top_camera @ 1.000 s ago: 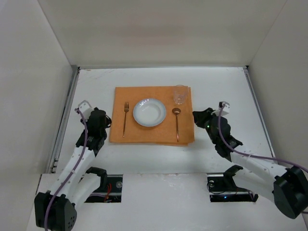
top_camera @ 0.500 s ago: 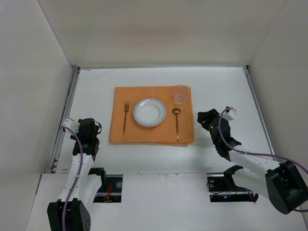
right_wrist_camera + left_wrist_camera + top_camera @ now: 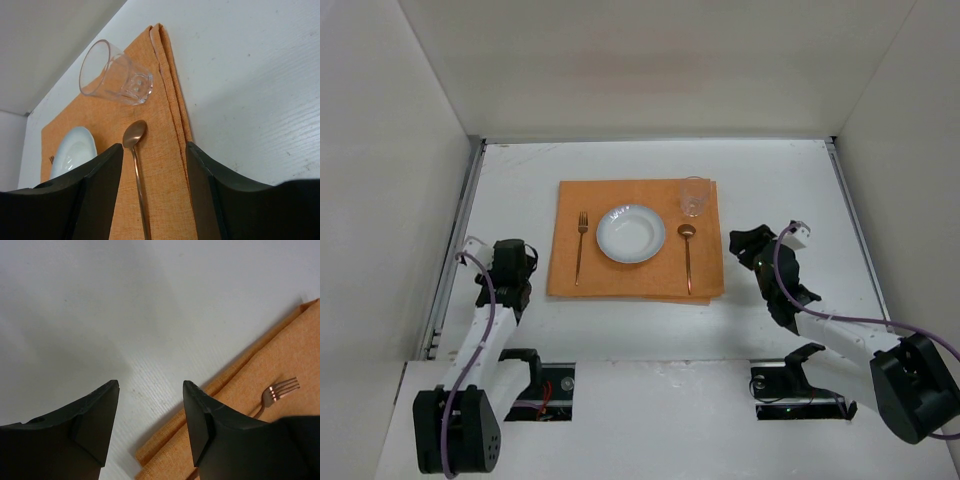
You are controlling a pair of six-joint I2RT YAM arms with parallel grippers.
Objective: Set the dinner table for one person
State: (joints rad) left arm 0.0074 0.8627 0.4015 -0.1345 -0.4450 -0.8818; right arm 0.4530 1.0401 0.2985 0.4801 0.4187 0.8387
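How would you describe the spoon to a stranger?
An orange mat lies on the white table, a white plate at its centre. The spoon lies right of the plate, near the glass. Unlike the pronged fork opposite, its copper handle ends in a round bowl.

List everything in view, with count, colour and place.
dinner table: one, white, under everything.
mat: one, orange, centre of the table.
plate: one, white, middle of the mat.
fork: one, copper, on the mat left of the plate.
spoon: one, copper, on the mat right of the plate.
glass: one, clear, upright at the mat's far right corner.
left tool: one, black, open, left of the mat.
right tool: one, black, open, right of the mat.
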